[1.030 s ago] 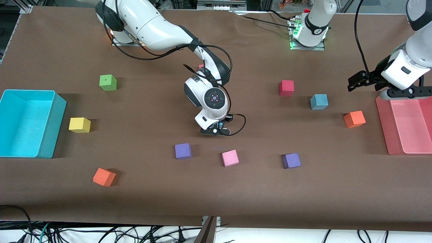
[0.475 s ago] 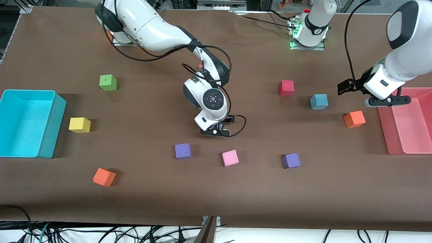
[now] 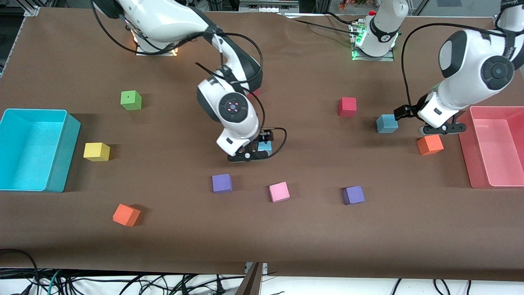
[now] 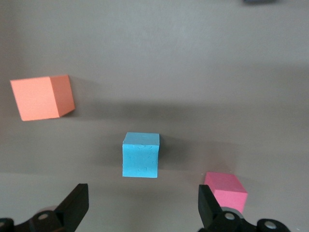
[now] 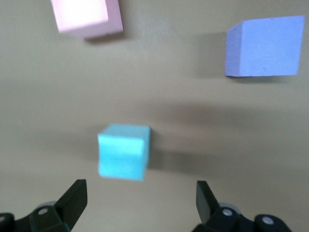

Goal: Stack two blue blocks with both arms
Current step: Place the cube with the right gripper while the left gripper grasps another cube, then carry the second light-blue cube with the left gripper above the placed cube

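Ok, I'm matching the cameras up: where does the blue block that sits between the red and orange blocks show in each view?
Front view: blue block toward the left arm's end, near the open left gripper.
Left wrist view: mid-picture.
Right wrist view: absent; the block there is the other blue block, under the open right gripper.
Shared landmark: the orange block beside it.

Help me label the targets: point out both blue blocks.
blue block beside the right gripper (image 3: 265,146), front view, its visible top corner.
blue block beside the red block (image 3: 387,123), front view, middle of its top face.
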`<state>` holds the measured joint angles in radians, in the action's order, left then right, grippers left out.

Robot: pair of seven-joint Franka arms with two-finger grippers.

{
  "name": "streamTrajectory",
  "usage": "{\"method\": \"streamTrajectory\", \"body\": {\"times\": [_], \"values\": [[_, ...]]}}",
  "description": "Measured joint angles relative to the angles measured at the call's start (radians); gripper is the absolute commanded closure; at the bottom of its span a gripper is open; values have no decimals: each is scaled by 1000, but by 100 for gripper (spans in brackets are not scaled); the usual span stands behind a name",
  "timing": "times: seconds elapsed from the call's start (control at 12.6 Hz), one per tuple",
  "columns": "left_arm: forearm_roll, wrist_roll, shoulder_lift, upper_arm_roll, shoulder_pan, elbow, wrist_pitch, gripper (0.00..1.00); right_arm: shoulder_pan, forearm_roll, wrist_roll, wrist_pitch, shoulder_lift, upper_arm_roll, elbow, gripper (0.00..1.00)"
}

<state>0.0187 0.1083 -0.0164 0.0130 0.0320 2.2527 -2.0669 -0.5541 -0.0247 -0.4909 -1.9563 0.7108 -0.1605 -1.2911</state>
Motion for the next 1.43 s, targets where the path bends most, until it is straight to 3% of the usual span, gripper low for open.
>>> {"method": "streamTrajectory", "body": {"times": [0.16,0.48,0.71,1.03,1.11,1.27,1.35,1.43], "values": [[0,-7,3,0,-17,86,-98,0,32,-78,188,-118,-85,-2,-177,0],[0,-20,61,0,-24,201,-280,0,76,-319,541,-382,-197,-2,-489,0],[0,-38,125,0,-24,260,-407,0,83,-564,843,-541,-227,-3,-605,0],[0,-78,189,-1,-24,268,-451,4,84,-967,1377,-633,-223,-3,-678,0],[0,-81,196,-1,-24,268,-456,33,84,-1083,1521,-650,-215,-3,-689,0],[0,-84,201,-1,-24,268,-463,76,84,-1304,1804,-660,-185,-4,-699,0],[0,-84,201,-1,-24,268,-464,93,83,-1409,1937,-662,-167,-5,-699,0],[0,-85,201,-1,-24,266,-464,100,81,-1507,2063,-662,-150,-7,-699,0]]}}
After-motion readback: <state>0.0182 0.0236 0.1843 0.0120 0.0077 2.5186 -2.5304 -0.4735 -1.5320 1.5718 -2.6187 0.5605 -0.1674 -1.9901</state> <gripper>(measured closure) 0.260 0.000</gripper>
